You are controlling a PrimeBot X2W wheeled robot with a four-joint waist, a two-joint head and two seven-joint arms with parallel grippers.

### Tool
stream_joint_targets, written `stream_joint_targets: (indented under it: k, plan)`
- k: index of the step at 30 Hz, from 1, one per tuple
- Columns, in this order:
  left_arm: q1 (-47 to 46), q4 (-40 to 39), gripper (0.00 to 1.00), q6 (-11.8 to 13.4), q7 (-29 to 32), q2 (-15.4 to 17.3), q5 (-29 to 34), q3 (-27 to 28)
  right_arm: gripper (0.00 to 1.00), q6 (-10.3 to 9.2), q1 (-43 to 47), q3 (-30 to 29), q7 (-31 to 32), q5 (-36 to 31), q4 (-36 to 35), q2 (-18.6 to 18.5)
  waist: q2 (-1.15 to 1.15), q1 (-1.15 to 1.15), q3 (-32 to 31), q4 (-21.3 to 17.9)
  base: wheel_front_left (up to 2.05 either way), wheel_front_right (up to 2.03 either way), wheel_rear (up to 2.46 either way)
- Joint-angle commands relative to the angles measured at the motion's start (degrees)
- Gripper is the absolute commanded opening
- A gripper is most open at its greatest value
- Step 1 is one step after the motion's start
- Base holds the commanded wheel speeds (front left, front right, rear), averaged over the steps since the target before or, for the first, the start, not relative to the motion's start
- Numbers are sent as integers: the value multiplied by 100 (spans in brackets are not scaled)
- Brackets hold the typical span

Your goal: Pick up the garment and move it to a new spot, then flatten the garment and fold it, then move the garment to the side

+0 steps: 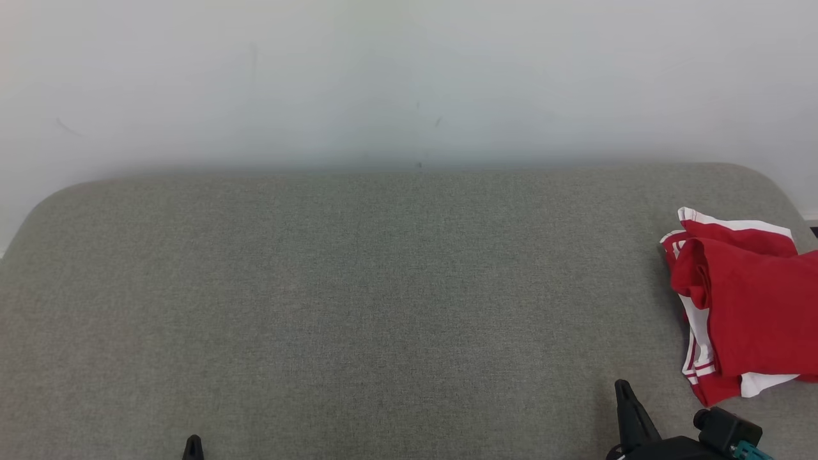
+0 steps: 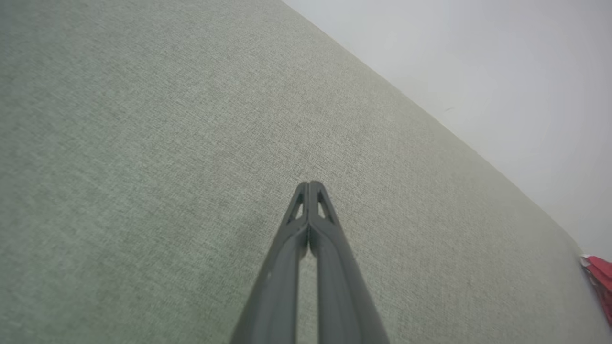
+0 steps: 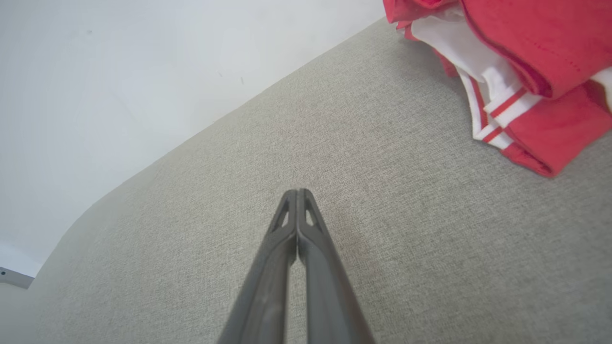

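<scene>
This is an indoor spot, plain and evenly lit. It looks more like a test room or lab corner than a lived-in home, though the pictures do not settle which. A wide table [image 1: 358, 287] with rounded corners, covered in grey-green woven fabric, stands flush against a smooth white wall [image 1: 409, 76] marked by a few faint scuffs. Folded red and white clothing [image 1: 748, 306] lies at the table's right end, the one domestic touch. The light is soft and the shadows are faint.
</scene>
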Motion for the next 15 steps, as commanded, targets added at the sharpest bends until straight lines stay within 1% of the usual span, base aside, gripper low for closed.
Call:
stream_joint_targets:
  k: [1,15]
  plan:
    - [-164,-121,0,-25,44,29,-248,31,0,-3,-123,-32,49,260,-122,-1,0,0,2,3,0,0,0]
    - [-290,-275,0,-112,330,38,-1349,96,0,-5,-171,-136,336,1482,-345,-2,0,-1,18,31,0,0,0]
